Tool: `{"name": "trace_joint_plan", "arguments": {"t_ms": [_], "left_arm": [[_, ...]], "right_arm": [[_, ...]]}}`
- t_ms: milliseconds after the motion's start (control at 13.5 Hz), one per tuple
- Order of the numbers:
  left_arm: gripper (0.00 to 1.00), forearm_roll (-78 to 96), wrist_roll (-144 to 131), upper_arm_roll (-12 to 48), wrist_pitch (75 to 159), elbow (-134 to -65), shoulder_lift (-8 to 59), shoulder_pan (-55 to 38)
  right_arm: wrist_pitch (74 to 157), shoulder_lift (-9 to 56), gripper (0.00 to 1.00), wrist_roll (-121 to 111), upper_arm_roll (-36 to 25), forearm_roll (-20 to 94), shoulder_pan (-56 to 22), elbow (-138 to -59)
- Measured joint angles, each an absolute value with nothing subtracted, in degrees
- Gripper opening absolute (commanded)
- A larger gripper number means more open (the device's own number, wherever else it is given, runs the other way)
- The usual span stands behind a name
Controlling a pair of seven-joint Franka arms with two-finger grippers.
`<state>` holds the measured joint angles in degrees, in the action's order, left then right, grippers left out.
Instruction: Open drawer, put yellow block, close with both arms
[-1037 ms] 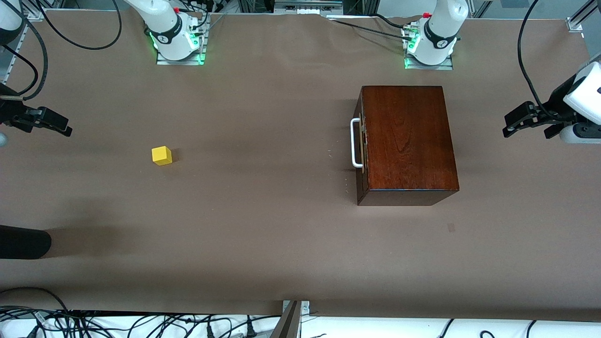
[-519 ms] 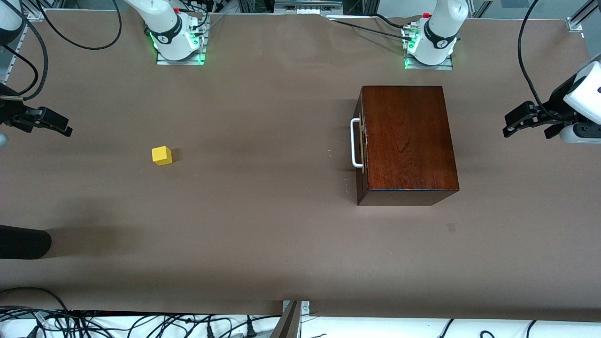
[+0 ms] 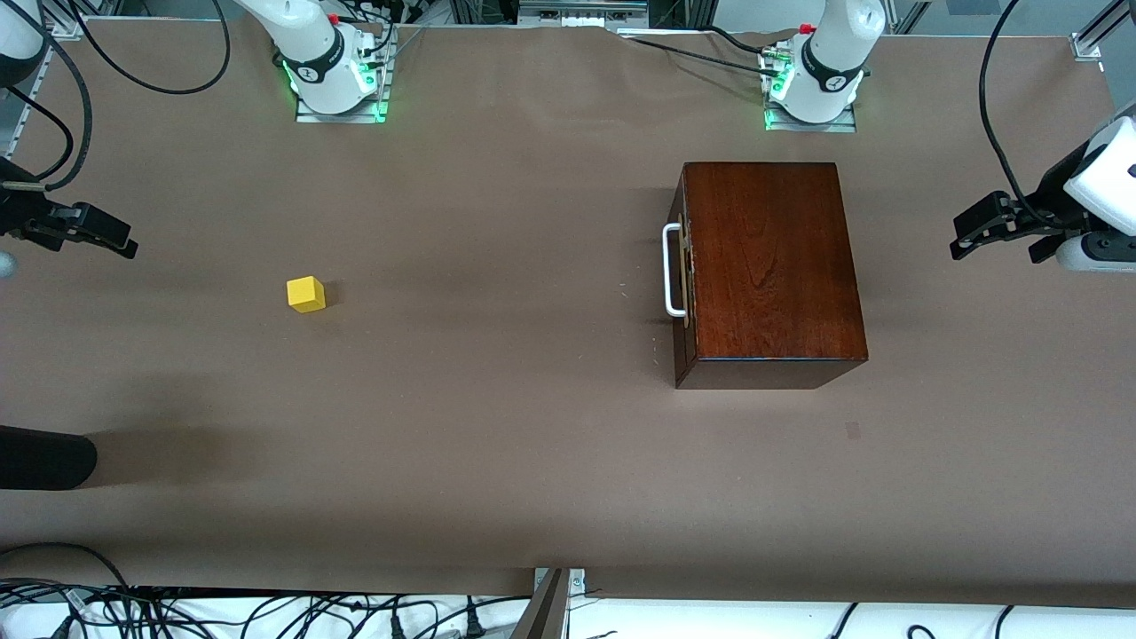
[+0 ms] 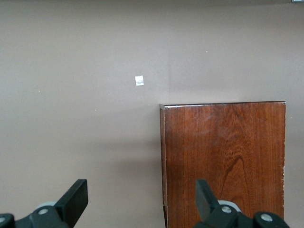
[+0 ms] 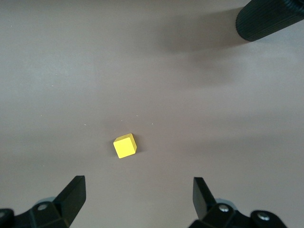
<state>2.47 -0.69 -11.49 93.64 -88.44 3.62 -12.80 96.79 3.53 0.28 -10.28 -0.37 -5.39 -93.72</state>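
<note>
Nothing has moved since the earlier frames. Left gripper (image 3: 976, 232) and right gripper (image 3: 98, 238) wait spread, empty, above the table ends. Drawer (image 3: 682, 271) shut; yellow block (image 3: 306, 294) lies toward the right arm's end, likely for pickup.

I see even overhead light on the brown table (image 3: 497, 426), soft broad shadows beside the box (image 3: 770, 266), mild sheen on its lid; all views sharp.
</note>
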Motion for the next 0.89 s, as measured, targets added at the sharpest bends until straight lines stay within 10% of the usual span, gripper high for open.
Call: {"name": "trace_joint_plan", "arguments": {"t_ms": [889], "left_arm": [[1.00,2.5,-18.1,2.3,93.8,-87.1,7.0,-18.9]], "right_arm": [[96.8,3.5,1.00,0.3,-10.2,-0.2,-5.4,-93.7]]}}
